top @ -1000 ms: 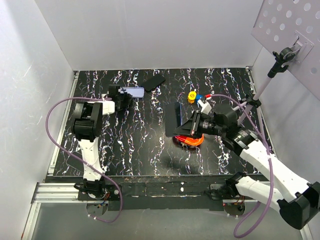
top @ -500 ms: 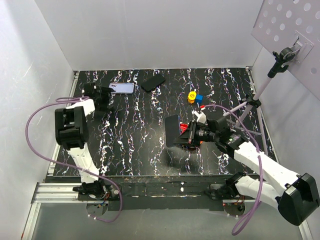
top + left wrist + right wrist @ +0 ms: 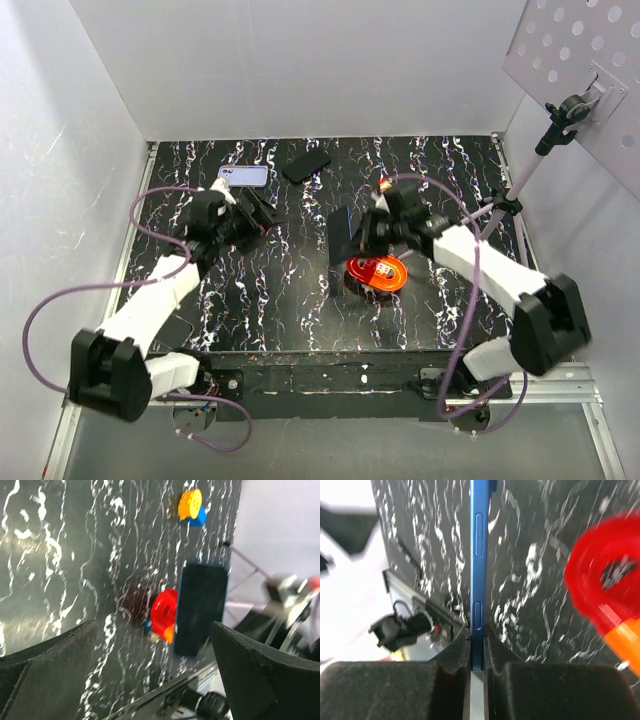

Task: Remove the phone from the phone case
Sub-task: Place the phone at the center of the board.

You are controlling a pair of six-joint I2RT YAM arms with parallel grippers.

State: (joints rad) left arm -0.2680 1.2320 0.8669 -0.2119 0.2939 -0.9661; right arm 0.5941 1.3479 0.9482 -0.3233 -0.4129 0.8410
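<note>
From the top view, the left arm runs from its base in the lower left corner up and rightward across the marbled black table [image 3: 300, 300]. Its wrist is tilted downward and the left gripper [image 3: 256, 213] points right, toward the frame's centre. The jaws are spread wide with nothing between them. Just above it, near the upper left of the table, the lilac phone case [image 3: 245, 176] lies flat and apart from the fingers. A black flat object [image 3: 306, 166] rests to its right. The right arm comes in from the lower right, bends over the table and points left. The right gripper [image 3: 362, 232] is clamped on the dark blue phone [image 3: 342, 235], held clear of the case and well apart from it. The phone's broad face is turned toward the left arm. A red ring toy [image 3: 377, 272] sits just below the phone.

In the left wrist view, the left gripper [image 3: 153, 630] shows both dark fingers at the bottom corners, far apart. Between them, farther off, the phone [image 3: 200, 607] stands on end just beside the red ring toy [image 3: 164, 612]. A yellow and blue toy [image 3: 191, 507] sits at the upper middle.

In the right wrist view, the right gripper [image 3: 476, 635] pinches the phone [image 3: 478, 540] edge-on at bottom centre, its side buttons visible. The red ring toy [image 3: 600, 580] blurs at right.
</note>
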